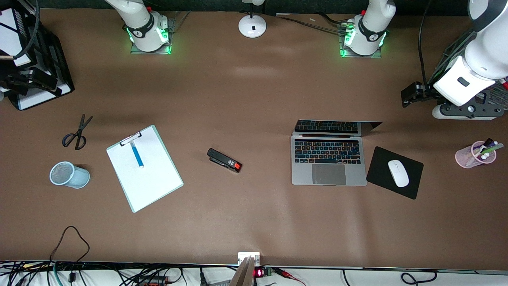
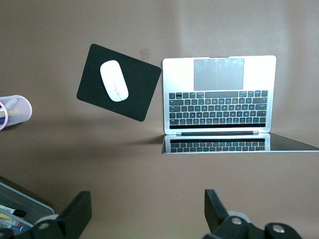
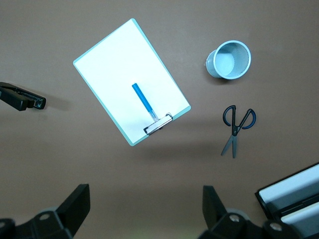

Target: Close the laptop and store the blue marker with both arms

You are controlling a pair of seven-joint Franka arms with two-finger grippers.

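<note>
Toward the right arm's end of the counter [image 1: 254,222], a mesh cup [image 1: 68,174] stands beside a clipboard [image 1: 154,178], and the blue marker [image 1: 137,155] rests on the clipboard's paper, just below the clip. A pair of scissors [image 1: 76,135] lies nearby. The right claw [image 3: 144,211] hangs high over this area with its fingers wide apart, holding nothing. A stapler [image 1: 224,160] sits mid-counter. Toward the left arm's end, the laptop [image 1: 328,159] stands open, its lid raised, with a mouse [image 1: 398,173] on a black pad [image 1: 381,159] beside it and a pink cup of pens [image 1: 475,155] nearer the counter's end. The left claw [image 2: 147,211] hovers above the laptop's lid side, also spread wide and empty. Neither step appears begun; next, I judge, the left claw must descend to the lid's top edge and the right onto the marker.
</note>
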